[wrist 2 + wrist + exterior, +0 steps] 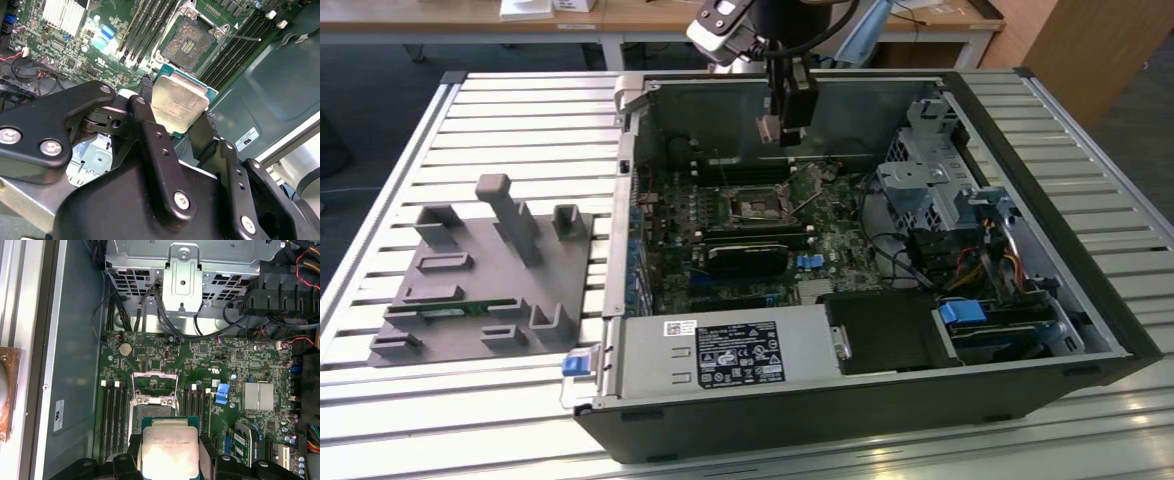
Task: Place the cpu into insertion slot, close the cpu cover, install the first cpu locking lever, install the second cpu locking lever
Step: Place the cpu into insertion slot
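The gripper (177,107) pinches the cpu (175,95) by its edges, metal face clear. The insertion slot (187,42) lies bare below, just ahead of it. The cpu cover (154,399) is flipped open, probably to let the chip in.

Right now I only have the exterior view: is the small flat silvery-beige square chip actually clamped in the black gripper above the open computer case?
Observer: Yes. In both wrist views the gripper has the cpu pinched between its two black fingers, metal face showing.
Operator: Is the insertion slot, the small square black socket, empty?
Observer: In the second wrist view the slot is bare, its dark centre exposed.
Operator: And the cpu cover, the thin silver metal frame?
Observer: In the first wrist view it appears tilted up, off the slot.
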Action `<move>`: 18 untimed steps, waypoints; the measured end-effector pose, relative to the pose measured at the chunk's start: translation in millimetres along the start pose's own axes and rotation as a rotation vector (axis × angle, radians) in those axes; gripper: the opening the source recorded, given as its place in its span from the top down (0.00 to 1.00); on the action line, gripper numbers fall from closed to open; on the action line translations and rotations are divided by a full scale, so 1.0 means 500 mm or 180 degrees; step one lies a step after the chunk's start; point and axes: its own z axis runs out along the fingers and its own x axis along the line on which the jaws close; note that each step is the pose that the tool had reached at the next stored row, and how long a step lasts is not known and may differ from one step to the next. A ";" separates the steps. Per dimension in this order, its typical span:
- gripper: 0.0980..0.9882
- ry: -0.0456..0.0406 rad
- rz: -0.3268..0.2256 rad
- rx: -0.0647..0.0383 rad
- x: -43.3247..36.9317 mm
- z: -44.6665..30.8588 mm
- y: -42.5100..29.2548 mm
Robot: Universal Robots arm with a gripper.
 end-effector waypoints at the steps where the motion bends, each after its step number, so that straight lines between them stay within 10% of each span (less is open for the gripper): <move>1: 0.51 0.0000 0.0002 0.0000 0.000 0.001 0.000; 18: 0.51 -0.0006 0.0068 -0.0001 0.000 0.005 0.000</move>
